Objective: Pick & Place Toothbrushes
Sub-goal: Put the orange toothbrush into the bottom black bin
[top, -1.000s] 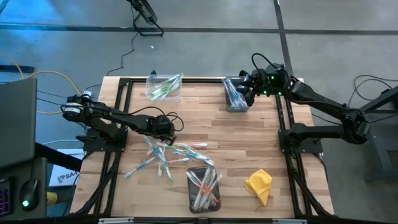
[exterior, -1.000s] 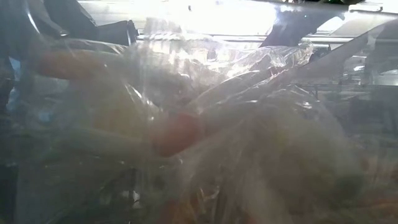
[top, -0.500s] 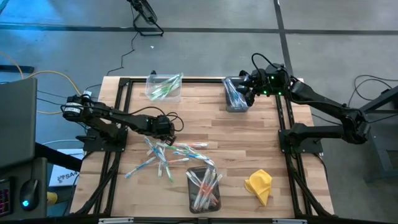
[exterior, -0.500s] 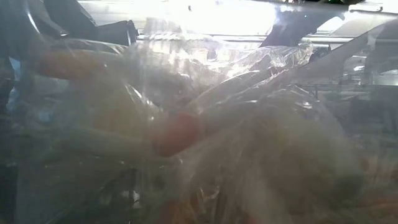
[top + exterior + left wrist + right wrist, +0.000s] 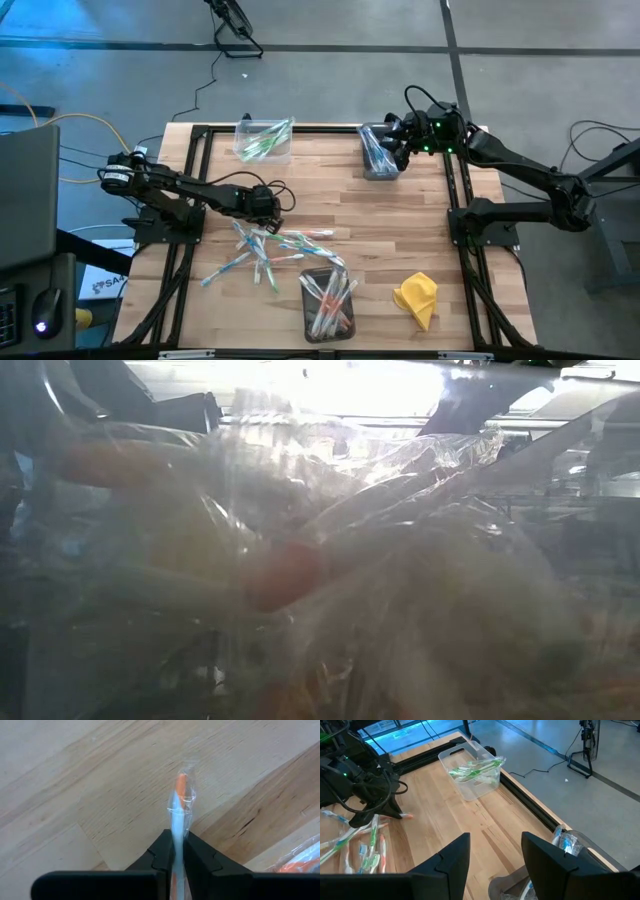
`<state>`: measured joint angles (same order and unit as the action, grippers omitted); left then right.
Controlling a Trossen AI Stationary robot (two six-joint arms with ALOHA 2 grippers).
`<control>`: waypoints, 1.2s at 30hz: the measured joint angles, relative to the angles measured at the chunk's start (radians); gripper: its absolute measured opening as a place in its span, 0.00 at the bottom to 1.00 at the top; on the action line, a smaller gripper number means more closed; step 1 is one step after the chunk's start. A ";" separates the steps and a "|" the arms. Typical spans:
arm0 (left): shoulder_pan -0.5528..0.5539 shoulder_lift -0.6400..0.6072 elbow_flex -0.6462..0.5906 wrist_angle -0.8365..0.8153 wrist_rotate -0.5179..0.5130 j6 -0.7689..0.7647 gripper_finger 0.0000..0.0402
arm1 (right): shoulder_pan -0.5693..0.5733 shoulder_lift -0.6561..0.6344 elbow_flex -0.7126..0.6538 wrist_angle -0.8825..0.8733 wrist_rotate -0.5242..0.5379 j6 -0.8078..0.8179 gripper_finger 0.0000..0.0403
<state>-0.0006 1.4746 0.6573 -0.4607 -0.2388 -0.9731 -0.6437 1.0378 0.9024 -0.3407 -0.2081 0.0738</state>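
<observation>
No readable writing on the bins or wrappers; only a scrap of print on a white sheet [image 5: 103, 285] under the table's lower left edge, too small to read.

Three plastic bins on the wooden table [image 5: 420, 230]. Upper left of the high view: a bin [image 5: 263, 140] with green-accented toothbrushes. Upper middle-right: a bin [image 5: 377, 152] with blue-accented ones. Lower centre: a bin [image 5: 328, 304] with pink-red ones, so close to the low camera that only blurred wrappers fill that view. Loose heap of wrapped toothbrushes [image 5: 268, 250] spread left of centre, between the left arm and the lower bin. Crumpled yellow cloth [image 5: 417, 298] at lower right, well apart from the heap.

Left gripper [image 5: 272, 203] at the upper edge of the heap, low over the wood, fingers [image 5: 162, 856] pinched nearly together on one wrapped toothbrush [image 5: 179, 812] with an orange-red end, which sticks out forward past the fingertips over bare wood.

Right gripper [image 5: 393, 140] hanging just at the right side of the blue bin, fingers [image 5: 447, 862] partly open, nothing between them.
</observation>
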 joint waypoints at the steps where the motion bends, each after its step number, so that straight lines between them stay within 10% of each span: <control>1: 0.000 0.000 0.000 0.004 -0.001 0.000 0.07 | 0.000 0.000 0.000 0.000 0.000 0.000 0.43; 36: 0.001 0.001 0.203 -0.044 -0.149 0.169 0.07 | 0.000 0.000 0.000 0.000 0.000 0.000 0.43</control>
<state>0.0002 1.4757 0.8607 -0.5045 -0.3877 -0.8039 -0.6434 1.0378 0.9024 -0.3405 -0.2081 0.0742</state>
